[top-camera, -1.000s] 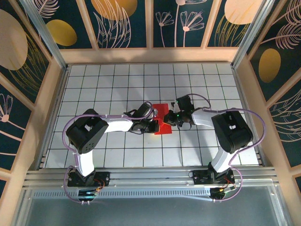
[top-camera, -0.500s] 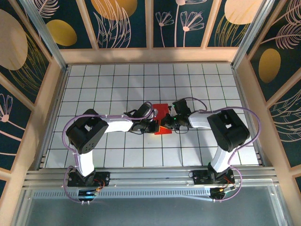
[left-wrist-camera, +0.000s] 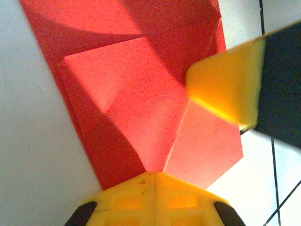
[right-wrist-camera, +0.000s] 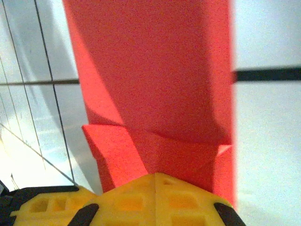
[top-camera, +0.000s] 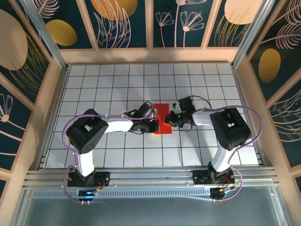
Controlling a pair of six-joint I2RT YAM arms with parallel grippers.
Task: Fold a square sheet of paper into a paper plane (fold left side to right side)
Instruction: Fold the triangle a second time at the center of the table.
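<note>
The square sheet of paper [top-camera: 161, 110] lies bright red on the white grid table, folded narrower with creased flaps [left-wrist-camera: 136, 94] and a raised fold across it [right-wrist-camera: 155, 70]. My left gripper [top-camera: 154, 125] comes from the left. It is shut, its yellow tips [left-wrist-camera: 155, 175] together on the sheet's near edge at a crease. My right gripper [top-camera: 169, 120] reaches in from the right, also shut, its tips [right-wrist-camera: 155, 176] pressed on the paper's opposite edge. A yellow fingertip [left-wrist-camera: 225, 89] of the right gripper rests on the paper in the left wrist view. Nothing sits between either pair of jaws.
White tiled tabletop [top-camera: 113, 84] stretches around the paper. Wooden walls with dark floral panels [top-camera: 150, 28] enclose the table on three sides. Both arm bases [top-camera: 87, 176] sit at the near rail, with cables looping beside the arms.
The right gripper slid left onto the paper, then drew back slightly to the right. The left arm and the paper stayed still.
</note>
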